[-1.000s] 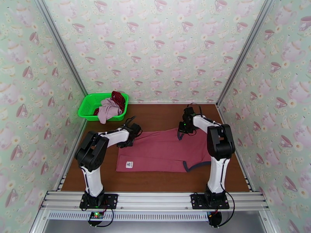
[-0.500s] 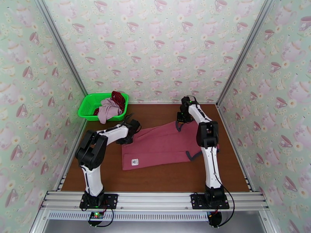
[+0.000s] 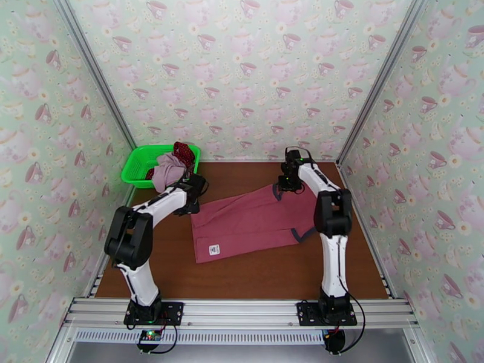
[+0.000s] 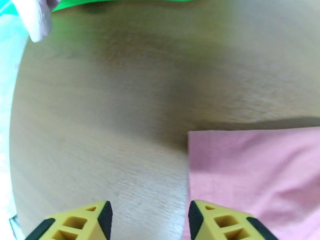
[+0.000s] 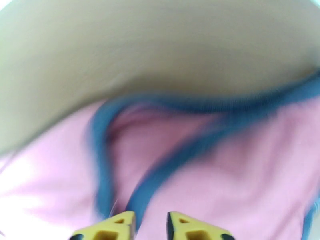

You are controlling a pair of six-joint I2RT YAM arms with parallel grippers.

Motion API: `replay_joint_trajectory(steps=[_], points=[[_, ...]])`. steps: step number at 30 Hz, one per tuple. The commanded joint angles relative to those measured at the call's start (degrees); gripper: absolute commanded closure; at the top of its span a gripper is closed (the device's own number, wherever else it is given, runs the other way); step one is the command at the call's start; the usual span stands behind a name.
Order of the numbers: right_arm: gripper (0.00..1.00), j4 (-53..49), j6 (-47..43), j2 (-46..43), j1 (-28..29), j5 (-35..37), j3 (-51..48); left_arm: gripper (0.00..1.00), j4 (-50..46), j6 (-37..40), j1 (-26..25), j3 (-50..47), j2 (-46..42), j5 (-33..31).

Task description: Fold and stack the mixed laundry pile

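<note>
WORKCELL TABLE: From above, the dusty-red tank top (image 3: 254,222) lies flat and slightly askew at the middle of the brown table (image 3: 254,276). The pale mauve-pink piece (image 3: 168,170) and the dark-red dotted cloth (image 3: 184,153) sit heaped in the green basket (image 3: 134,167) at far left. The left gripper (image 3: 192,204) hovers by the top's far-left corner, and the right gripper (image 3: 281,189) hovers over its strap end.

The left wrist camera shows the left gripper (image 4: 150,217) with jaws wide apart and empty, the top's corner just beside its right finger.

The right wrist camera, blurred, shows the right gripper (image 5: 150,223) with jaws slightly parted above the dark trim (image 5: 192,105), nothing visibly pinched.

Thin, limp and light, the top should fold easily but may drag and wrinkle. Corners and edges look the safest holds on all 3 garments.
</note>
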Motion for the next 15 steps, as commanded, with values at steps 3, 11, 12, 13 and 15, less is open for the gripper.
replay_joint_trajectory(steps=[3, 11, 12, 13, 15], points=[[0.52, 9.49, 1.32, -20.56, 15.59, 5.07, -17.93, 0.38, 6.08, 2.03, 2.64, -2.35, 1.73, 17.89], [0.47, 10.64, 12.28, -17.57, 46.06, 15.4, -20.65, 0.36, 10.94, 0.2, 3.2, -3.8, 7.27, 21.71], [0.46, 10.53, 13.22, -15.5, 48.58, 15.91, -19.11, 0.37, 11.44, 0.0, 3.26, -3.79, 7.81, 22.01], [0.46, 10.48, 13.91, -12.5, 51.09, 16.11, -16.99, 0.38, 12.12, -0.32, 3.29, -3.96, 8.47, 22.17], [0.44, 10.13, 14.68, -6.88, 54.73, 17.24, -12.53, 0.43, 13.2, -0.79, 3.17, -4.37, 9.37, 22.9]])
